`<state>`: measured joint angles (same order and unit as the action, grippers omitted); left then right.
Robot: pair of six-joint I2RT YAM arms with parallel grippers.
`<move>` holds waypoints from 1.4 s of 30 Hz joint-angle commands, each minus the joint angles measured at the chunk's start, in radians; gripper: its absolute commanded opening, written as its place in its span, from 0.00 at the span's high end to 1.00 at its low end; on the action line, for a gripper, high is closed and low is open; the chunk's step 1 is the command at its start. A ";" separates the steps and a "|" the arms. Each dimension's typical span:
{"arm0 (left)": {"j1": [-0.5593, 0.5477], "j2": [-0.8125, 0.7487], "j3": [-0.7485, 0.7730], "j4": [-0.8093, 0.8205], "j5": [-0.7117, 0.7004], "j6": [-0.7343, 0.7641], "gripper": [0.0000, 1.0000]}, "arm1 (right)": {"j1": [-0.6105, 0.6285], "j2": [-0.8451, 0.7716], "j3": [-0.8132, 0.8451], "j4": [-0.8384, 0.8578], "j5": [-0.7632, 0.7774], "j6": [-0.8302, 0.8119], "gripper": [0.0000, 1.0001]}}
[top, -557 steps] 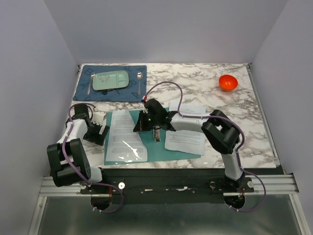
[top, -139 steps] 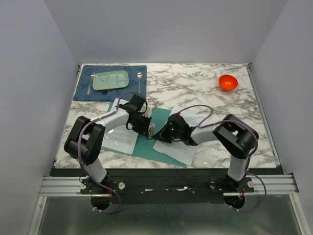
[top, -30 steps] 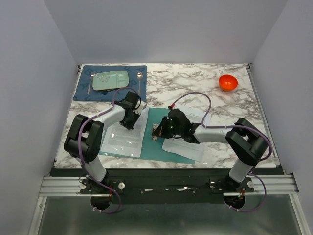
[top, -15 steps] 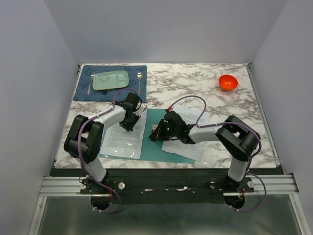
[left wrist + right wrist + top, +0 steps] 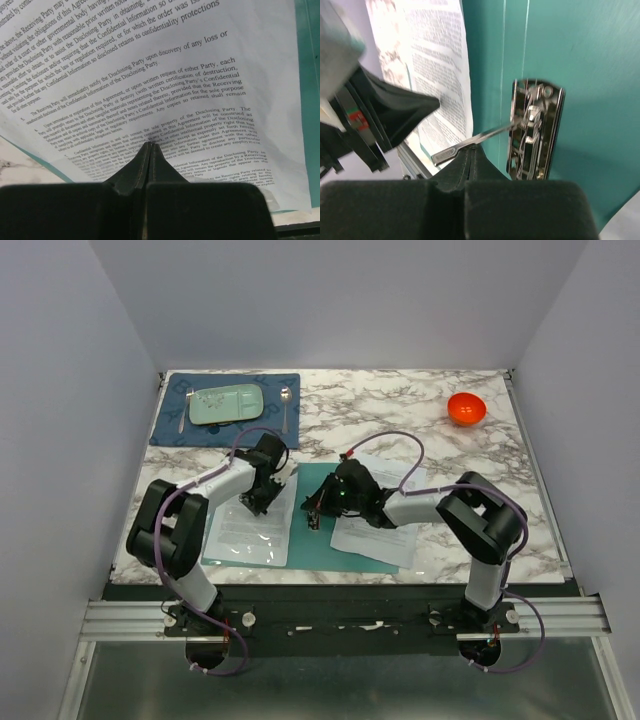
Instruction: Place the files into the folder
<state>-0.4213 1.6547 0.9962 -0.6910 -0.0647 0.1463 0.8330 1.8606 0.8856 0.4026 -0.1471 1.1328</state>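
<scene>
While the printed sheet [image 5: 165,75] lies on the folder's [image 5: 570,60] left half, you see the left gripper [image 5: 150,146] clenched, tip on it; the right gripper [image 5: 470,150], clenched too, sits beside the clip [image 5: 535,130].

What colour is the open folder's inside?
The folder is teal-green, clearest in the right wrist view.

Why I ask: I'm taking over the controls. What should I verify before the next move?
1. Open, flat folder: ok.
2. Raised lever on the clip: ok.
3. Shut right pincer, tips at lever: ok.
4. Shut left pincer, tips on printed sheet: ok.
5. That printed sheet under clip: not ok, it lies beside it.
6. All other sheets inside folder: not ok, they overhang its right edge.
</scene>
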 commanded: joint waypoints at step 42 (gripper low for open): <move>-0.005 -0.401 0.147 -0.225 -0.034 0.027 0.52 | -0.294 -0.512 -0.025 -1.245 0.469 -0.076 0.17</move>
<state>-0.4213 1.2610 1.1172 -0.8955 -0.1329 0.1867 0.5964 1.3643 0.9283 -0.8143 0.2878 1.0382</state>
